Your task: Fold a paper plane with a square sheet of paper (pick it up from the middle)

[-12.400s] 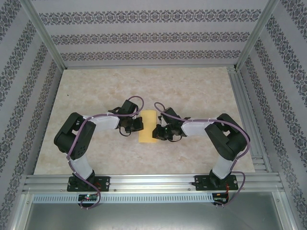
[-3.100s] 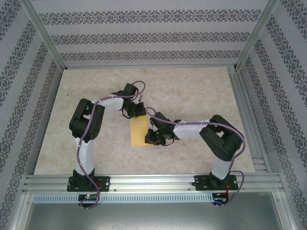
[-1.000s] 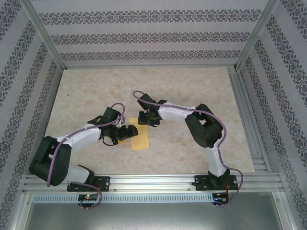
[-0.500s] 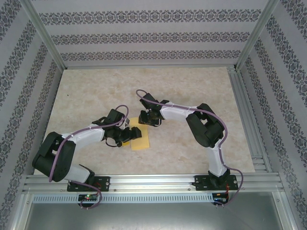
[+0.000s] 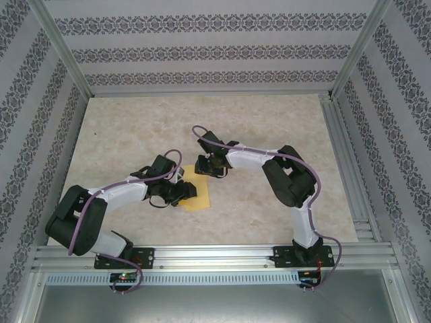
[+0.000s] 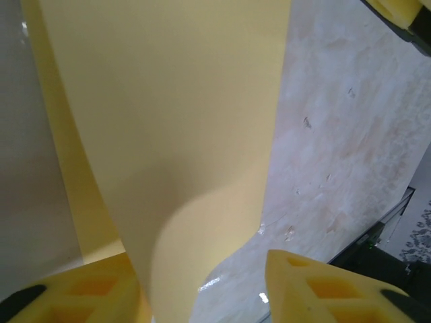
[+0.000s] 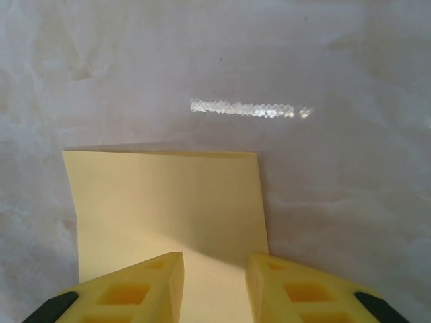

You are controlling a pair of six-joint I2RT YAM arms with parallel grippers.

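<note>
I am watching the sheet of paper (image 5: 199, 198) lying folded into a strip at the middle of the table (image 5: 269, 128). My left gripper (image 6: 201, 262) is standing part open at its left edge, with a lifted flap passing between the fingers, unpinched. My right gripper (image 7: 214, 259) is sitting narrowly open over the far end, gripping nothing.

Brought the left gripper (image 5: 183, 192) rightward in the last second, onto the left edge of the sheet of paper (image 5: 199, 197). Narrowed its jaws from wide apart, with a raised layer of the sheet now between the fingers (image 6: 316, 289). Before that, swung this arm low from the sheet's far end. Carried the right gripper (image 5: 206, 169) from the sheet's right side to its far end. Slid the sheet nearer and leftward.
</note>
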